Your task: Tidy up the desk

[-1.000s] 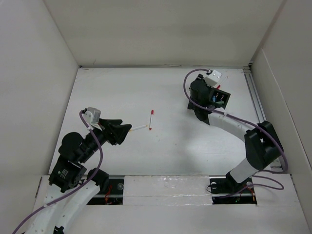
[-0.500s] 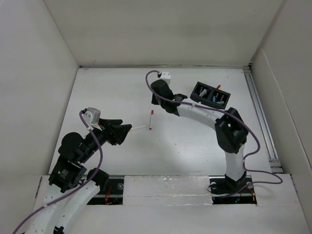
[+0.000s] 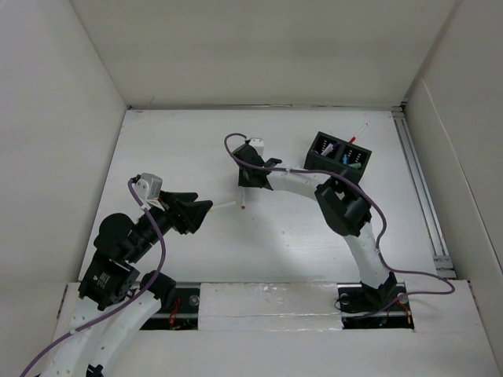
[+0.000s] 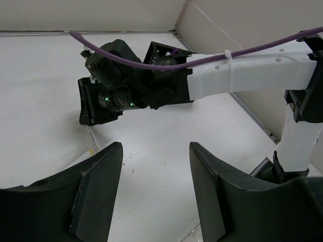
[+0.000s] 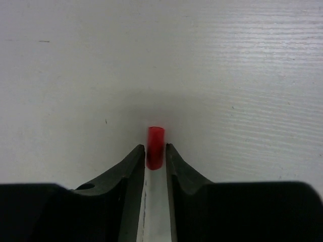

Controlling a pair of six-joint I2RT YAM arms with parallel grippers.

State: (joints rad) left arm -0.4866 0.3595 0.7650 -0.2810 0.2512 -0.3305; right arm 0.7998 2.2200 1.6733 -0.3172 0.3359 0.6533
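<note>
On the white desk (image 3: 173, 149), a white pen with a red cap (image 5: 155, 136) lies in the middle. My right gripper (image 5: 155, 147) is down on it, jaws closed against both sides of the cap. From above, the right gripper (image 3: 248, 174) covers the pen's upper part, and only the lower end (image 3: 243, 201) shows. My left gripper (image 4: 155, 151) is open and empty, high over the desk at the left (image 3: 206, 210). A second white pen (image 3: 225, 206) lies just beyond its fingertips.
A small black two-compartment organizer (image 3: 339, 155) stands at the back right with several pens in it, one red-tipped pen sticking out. A metal rail (image 3: 416, 181) runs along the right edge. White walls enclose the desk.
My right arm has swung from the organizer at the back right leftward to the middle and come down over the red-capped pen. The left arm has not moved.
</note>
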